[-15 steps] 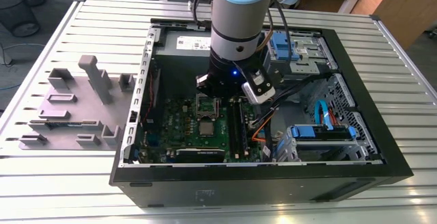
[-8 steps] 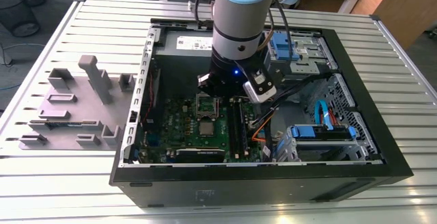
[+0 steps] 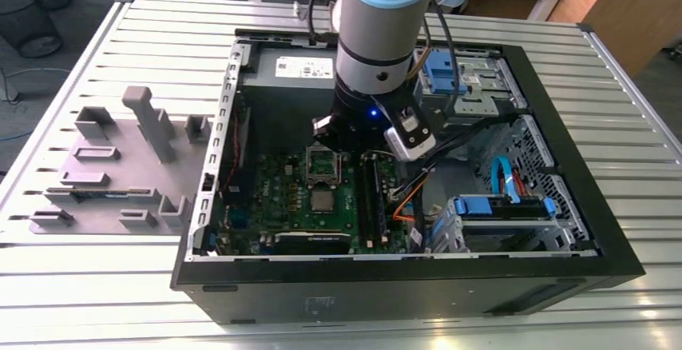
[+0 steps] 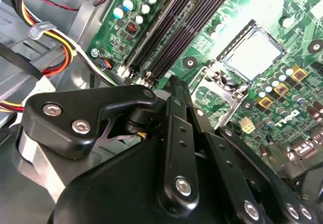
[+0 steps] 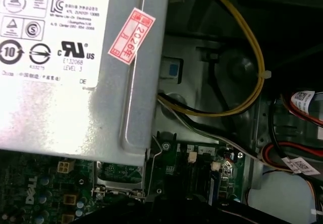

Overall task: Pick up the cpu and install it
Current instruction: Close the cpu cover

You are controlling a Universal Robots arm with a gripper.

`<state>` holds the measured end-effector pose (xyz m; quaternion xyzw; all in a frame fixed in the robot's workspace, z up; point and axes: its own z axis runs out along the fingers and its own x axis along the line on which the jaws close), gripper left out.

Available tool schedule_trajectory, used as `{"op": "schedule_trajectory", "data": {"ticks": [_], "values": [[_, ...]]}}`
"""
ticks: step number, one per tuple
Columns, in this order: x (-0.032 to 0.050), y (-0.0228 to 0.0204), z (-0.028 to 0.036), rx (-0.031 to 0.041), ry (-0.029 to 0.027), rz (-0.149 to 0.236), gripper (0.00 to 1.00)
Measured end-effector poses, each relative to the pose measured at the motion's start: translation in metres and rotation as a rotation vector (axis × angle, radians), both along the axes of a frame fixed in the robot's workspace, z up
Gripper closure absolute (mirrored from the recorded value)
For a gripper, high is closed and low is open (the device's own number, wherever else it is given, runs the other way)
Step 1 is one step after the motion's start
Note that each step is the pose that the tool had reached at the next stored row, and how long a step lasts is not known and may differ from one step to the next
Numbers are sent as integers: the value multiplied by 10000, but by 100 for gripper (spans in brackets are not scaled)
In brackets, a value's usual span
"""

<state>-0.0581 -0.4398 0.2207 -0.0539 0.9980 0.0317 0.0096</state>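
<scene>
The cpu [image 3: 323, 200] is a small pale silver square lying flat in its socket on the green motherboard [image 3: 287, 206] inside the open PC case [image 3: 405, 286]. In the second wrist view the cpu [image 4: 252, 53] sits inside the socket's border. The dark metal frame [image 4: 218, 90] is swung open beside it. My gripper [image 3: 331, 141] hangs low inside the case, just beyond that open frame [image 3: 323, 163] and a short way from the cpu. Its black linkage [image 4: 174, 133] covers the near part of the second wrist view.
Grey stepped holder blocks [image 3: 117, 166] stand on the slatted metal table [image 3: 107, 286] at the exterior view's left. The labelled power supply [image 5: 60, 57], yellow and red cables [image 5: 252, 57], black memory slots [image 4: 181, 27] and blue-tabbed drive cages [image 3: 501, 206] crowd the case.
</scene>
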Motion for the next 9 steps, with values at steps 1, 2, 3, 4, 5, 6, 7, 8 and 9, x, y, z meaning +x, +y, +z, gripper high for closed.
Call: {"op": "schedule_trajectory", "data": {"ticks": [1,2,3,4,5,6,7,8,9], "values": [[0,6,-3,-1,0,65,89],[1,12,-7,0,-1,143,89],[1,17,-11,2,-2,219,89],[1,21,-15,3,-3,300,89],[1,23,-17,3,-2,386,89],[0,25,-19,1,-2,474,89],[0,25,-22,0,-1,566,89],[1,26,-25,0,-1,657,89],[1,28,-27,0,-1,730,89]]}}
